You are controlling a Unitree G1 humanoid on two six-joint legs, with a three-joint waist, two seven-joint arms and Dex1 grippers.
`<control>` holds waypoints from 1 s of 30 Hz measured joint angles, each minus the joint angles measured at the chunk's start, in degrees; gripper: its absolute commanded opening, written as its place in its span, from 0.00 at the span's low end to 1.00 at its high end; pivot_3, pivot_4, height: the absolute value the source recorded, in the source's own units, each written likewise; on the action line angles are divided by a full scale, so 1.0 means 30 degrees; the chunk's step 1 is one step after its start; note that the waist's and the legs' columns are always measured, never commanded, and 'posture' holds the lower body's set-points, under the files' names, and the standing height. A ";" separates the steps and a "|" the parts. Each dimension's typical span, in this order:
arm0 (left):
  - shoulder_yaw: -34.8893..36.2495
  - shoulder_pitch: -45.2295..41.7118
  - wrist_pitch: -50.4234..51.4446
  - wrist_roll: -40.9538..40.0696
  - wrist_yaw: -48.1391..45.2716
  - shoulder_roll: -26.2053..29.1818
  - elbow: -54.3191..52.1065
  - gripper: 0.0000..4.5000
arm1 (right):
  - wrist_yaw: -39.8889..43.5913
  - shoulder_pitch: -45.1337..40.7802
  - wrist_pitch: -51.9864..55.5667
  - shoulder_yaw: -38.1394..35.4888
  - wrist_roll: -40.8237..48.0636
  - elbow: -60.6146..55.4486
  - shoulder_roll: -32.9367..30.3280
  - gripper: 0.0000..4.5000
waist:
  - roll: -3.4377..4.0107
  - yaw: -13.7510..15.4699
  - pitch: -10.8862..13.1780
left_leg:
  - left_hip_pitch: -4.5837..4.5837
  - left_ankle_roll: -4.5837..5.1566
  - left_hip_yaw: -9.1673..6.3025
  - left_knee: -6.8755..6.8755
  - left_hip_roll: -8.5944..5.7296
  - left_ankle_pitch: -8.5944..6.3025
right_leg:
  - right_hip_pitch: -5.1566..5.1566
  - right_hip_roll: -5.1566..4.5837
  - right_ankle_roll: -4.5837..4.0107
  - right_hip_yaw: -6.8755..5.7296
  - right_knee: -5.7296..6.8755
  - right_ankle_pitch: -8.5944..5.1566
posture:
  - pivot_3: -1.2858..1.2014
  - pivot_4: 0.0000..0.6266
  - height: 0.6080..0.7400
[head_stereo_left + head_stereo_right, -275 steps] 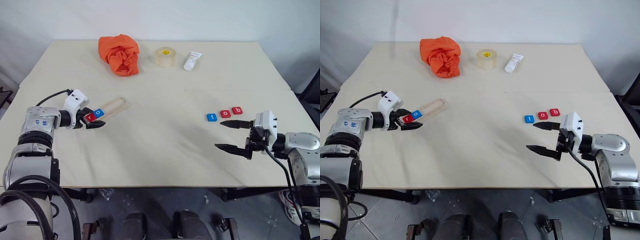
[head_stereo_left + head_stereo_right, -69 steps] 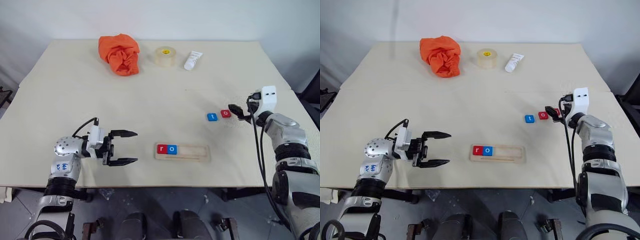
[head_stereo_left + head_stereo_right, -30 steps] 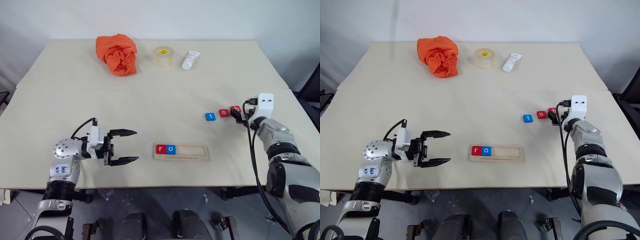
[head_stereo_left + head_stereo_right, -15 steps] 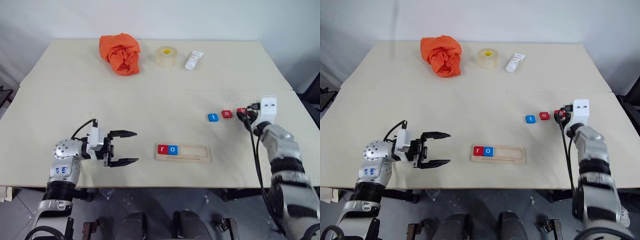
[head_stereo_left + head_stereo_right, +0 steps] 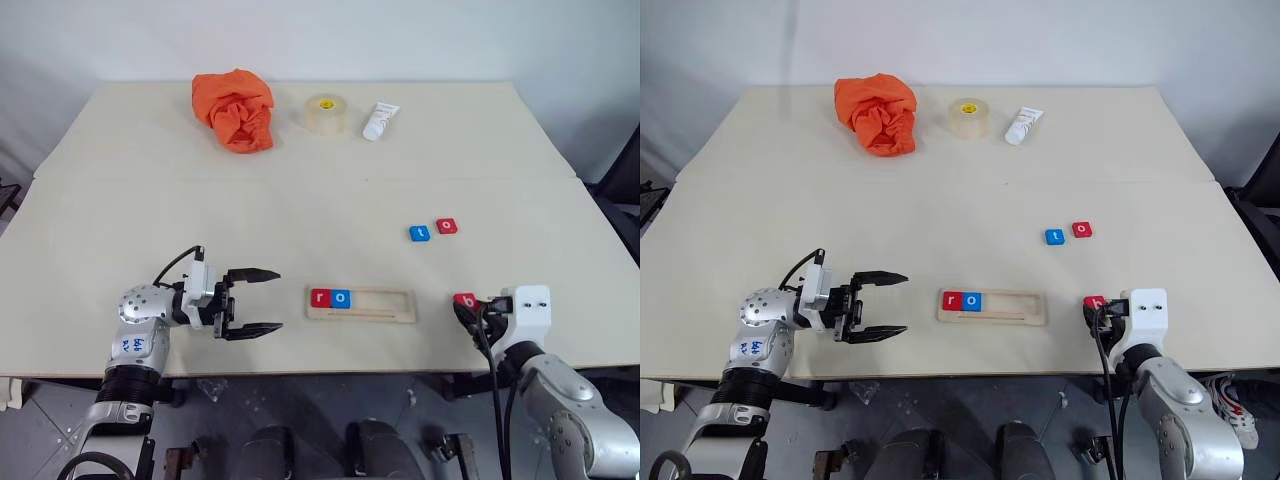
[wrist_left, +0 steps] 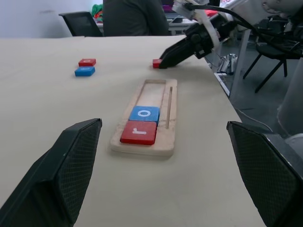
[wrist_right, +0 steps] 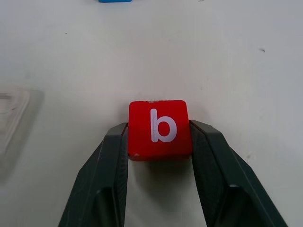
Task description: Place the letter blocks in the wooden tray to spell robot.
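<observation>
Gripping the red b block [image 7: 158, 128] between both fingers, the right gripper [image 5: 466, 308] sits at three o'clock of the wooden tray [image 5: 361, 304]. Carrying it level into the empty slot touching the blue o [image 5: 342, 298] seems best. The left gripper [image 5: 255, 300] waits open at nine o'clock.

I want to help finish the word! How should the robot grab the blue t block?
Pinch the blue t block by two opposite side edges, coming from above. It lies flat on the table, so only its thin sides offer grip. The red o block sits close on one side, so use the other two edges.
</observation>
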 measured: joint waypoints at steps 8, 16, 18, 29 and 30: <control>-0.0001 -0.0346 0.0004 0.0002 0.0060 -0.0087 0.0244 1.00 | -0.0369 -0.0145 -0.0207 0.0552 -0.0247 -0.0059 0.0511 0.33 | 0.0000 0.0001 0.0000 | 0.0003 -0.0005 -0.0003 -0.0025 0.0000 0.0007 | -0.0010 0.0003 -0.0008 -0.0006 0.0004 0.0001 | 0.52 0.24 1.00; 0.0000 -0.0337 0.0002 0.0001 0.0081 -0.0079 0.0242 1.00 | 0.0185 0.0154 -0.0617 0.0658 -0.0014 -0.0368 0.0447 0.86 | 0.0000 0.0010 0.0000 | 0.0000 -0.0003 -0.0002 -0.0026 0.0000 0.0006 | -0.0010 0.0003 -0.0008 -0.0008 0.0002 0.0002 | 0.52 0.24 1.00; 0.0001 -0.0337 -0.0004 0.0000 0.0086 -0.0077 0.0243 1.00 | 0.0675 0.0217 -0.0616 0.0585 0.0326 -0.0663 0.0124 0.99 | 0.0000 0.0009 0.0000 | 0.0000 0.0003 -0.0002 -0.0024 -0.0001 0.0003 | -0.0010 0.0003 -0.0007 -0.0009 -0.0001 0.0001 | 0.52 0.24 1.00; 0.0011 -0.0339 -0.0030 0.0000 0.0083 -0.0075 0.0256 1.00 | 0.7929 -0.1740 -0.1446 0.0683 0.0873 0.0829 -0.7983 0.99 | -0.0003 0.0024 0.0002 | 0.0000 0.0024 -0.0006 -0.0007 -0.0001 0.0004 | 0.0006 0.0008 -0.0008 -0.0020 -0.0022 0.0002 | 0.52 0.24 1.00; 0.0013 -0.0336 -0.0042 -0.0002 0.0073 -0.0076 0.0261 1.00 | 0.8657 -0.2211 -0.1611 0.0873 0.0817 0.1425 -0.8652 0.99 | -0.0003 0.0037 0.0002 | 0.0000 0.0025 -0.0006 -0.0010 -0.0002 0.0005 | 0.0007 0.0008 -0.0008 -0.0022 -0.0024 0.0002 | 0.52 0.24 1.00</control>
